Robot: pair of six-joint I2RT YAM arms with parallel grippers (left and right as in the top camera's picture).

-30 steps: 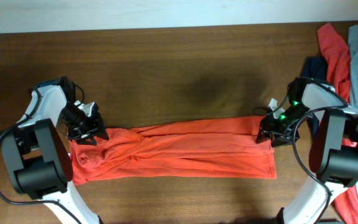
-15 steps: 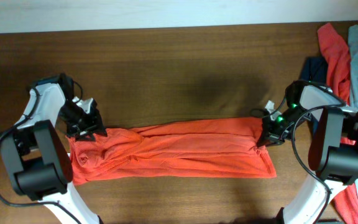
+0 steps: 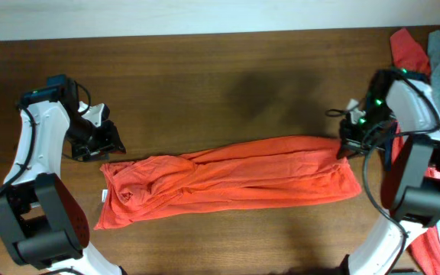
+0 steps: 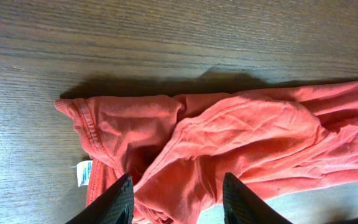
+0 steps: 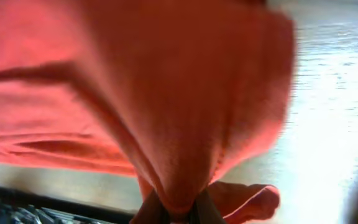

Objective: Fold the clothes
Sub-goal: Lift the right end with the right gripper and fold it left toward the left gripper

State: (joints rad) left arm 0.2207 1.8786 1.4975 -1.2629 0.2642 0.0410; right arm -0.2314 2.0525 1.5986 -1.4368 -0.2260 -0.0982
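Orange-red T-shirt [image 3: 228,179] | white label [image 4: 84,173], unreadable | right hand [image 5: 178,209] pinching edge

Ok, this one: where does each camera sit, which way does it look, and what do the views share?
Overhead: fixed above the table, looking straight down; orange-red T-shirt, both arms, left hand, right hand.
Left wrist: on the left arm, looking down between its parted fingers at the shirt's bunched end.
Right wrist: on the right arm, close against cloth pinched by its fingers.
Shared: the T-shirt in all three; its white label in overhead and left wrist.
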